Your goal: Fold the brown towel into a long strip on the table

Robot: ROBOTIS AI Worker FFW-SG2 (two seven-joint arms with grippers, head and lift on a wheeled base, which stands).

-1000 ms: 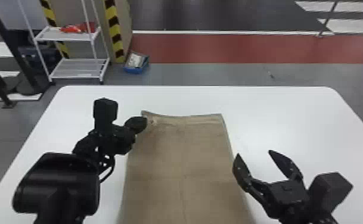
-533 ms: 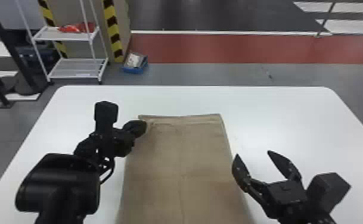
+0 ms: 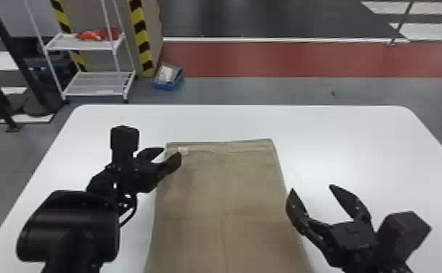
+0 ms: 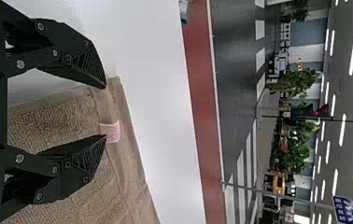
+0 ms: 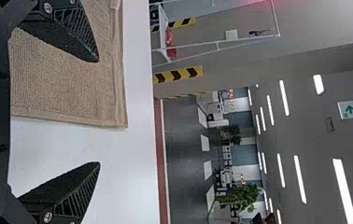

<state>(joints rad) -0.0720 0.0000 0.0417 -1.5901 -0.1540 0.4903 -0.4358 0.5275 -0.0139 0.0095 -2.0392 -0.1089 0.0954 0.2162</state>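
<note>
My left gripper point(image 3: 166, 155) is closing on the far left corner of the brown towel point(image 3: 227, 188), which lies spread on the table. In the left wrist view the same gripper point(image 4: 105, 112) has its fingers apart, with the towel's corner and a small pink-white tag point(image 4: 110, 131) near the fingertips. My right gripper point(image 3: 312, 188) is open beside the towel's right edge. Seen from its own wrist, the right gripper point(image 5: 99, 112) has one finger over the towel point(image 5: 62, 74) and the other over bare table.
The white table point(image 3: 357, 141) reaches past the towel on the left, right and far sides. Beyond it on the floor stand a white rack point(image 3: 94, 81) and a blue box point(image 3: 168, 77).
My left gripper has opened and is closing on the towel's far left corner, where the tag now shows. The right arm has kept its place.
</note>
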